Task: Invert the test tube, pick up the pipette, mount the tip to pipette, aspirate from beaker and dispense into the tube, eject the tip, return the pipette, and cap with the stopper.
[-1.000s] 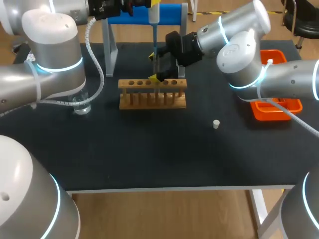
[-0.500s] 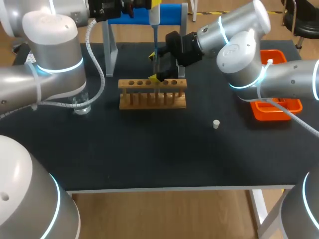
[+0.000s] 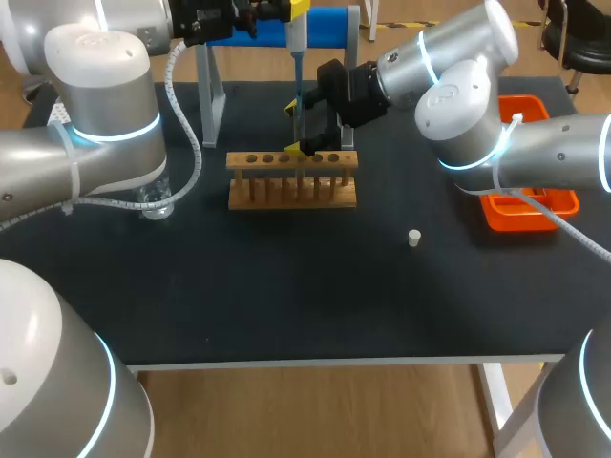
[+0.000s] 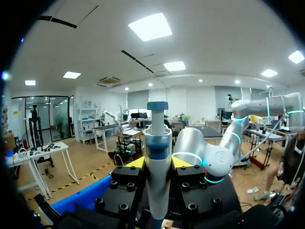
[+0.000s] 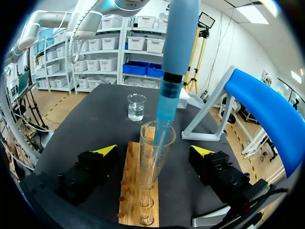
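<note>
Left gripper (image 4: 157,161) clamped on the pipette (image 4: 157,143), whose tip (image 5: 162,119) is down in the test tube (image 5: 151,167).

Its 2 fingers press the pipette's pale body from both sides and hold it upright, and the blue tip passes through the tube's open mouth. The tube stands upright in the wooden rack (image 3: 291,178). The right gripper (image 5: 153,150) is spread wide, with 1 yellow-tipped finger on each side of the tube and neither touching it. A blue-topped stand (image 3: 329,24) rises just behind the rack. The glass beaker (image 3: 155,202) sits on the black table (image 3: 286,286) off the rack's left end, beside the left arm. The white stopper (image 3: 413,238) lies alone, well apart from the rack on its front right. An orange tray (image 3: 554,215) sits at the table's right edge, partly under the right arm.
</note>
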Motion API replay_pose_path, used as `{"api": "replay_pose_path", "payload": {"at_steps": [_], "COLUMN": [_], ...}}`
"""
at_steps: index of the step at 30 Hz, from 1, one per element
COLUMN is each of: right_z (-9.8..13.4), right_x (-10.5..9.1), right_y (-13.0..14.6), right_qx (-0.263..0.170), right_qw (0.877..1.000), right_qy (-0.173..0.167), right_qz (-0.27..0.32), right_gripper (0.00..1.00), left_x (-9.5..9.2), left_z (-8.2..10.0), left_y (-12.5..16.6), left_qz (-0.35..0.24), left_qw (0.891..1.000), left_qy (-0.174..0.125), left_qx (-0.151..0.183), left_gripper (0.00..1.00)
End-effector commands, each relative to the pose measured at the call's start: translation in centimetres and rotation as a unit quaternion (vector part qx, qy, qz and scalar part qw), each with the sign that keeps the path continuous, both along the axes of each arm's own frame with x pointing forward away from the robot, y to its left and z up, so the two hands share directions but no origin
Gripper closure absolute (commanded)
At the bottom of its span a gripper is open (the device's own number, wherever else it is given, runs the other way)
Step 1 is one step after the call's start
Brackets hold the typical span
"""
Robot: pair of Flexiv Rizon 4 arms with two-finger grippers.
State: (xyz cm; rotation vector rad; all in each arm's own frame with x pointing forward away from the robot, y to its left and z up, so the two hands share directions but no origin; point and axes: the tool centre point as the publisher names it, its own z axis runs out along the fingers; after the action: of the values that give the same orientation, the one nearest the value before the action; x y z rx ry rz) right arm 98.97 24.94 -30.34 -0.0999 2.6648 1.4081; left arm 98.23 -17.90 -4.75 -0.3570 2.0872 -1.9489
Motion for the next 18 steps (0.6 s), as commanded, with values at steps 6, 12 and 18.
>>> {"api": "replay_pose_path", "payload": {"at_steps": [6, 12, 18], "right_z": [0.07, 0.07, 0.07], "right_x": [0.03, 0.03, 0.03], "right_y": [-0.06, -0.06, -0.06], "right_qx": [-0.001, -0.001, -0.001], "right_qw": [1.0, 1.0, 1.0], "right_qy": [0.001, 0.001, 0.001], "right_qz": [0.001, 0.001, 0.001], "right_gripper": [0.0, 0.0, 0.0], "left_x": [-0.14, -0.18, -0.18], "left_z": [-0.36, -0.69, -0.95], "left_y": [-0.01, -0.05, -0.07], "left_qz": [0.003, 0.003, 0.004], "left_qw": [1.0, 1.0, 1.0], "left_qy": [-0.003, -0.001, 0.002], "left_qx": [-0.005, -0.003, -0.001], "left_gripper": [1.0, 1.0, 1.0]}}
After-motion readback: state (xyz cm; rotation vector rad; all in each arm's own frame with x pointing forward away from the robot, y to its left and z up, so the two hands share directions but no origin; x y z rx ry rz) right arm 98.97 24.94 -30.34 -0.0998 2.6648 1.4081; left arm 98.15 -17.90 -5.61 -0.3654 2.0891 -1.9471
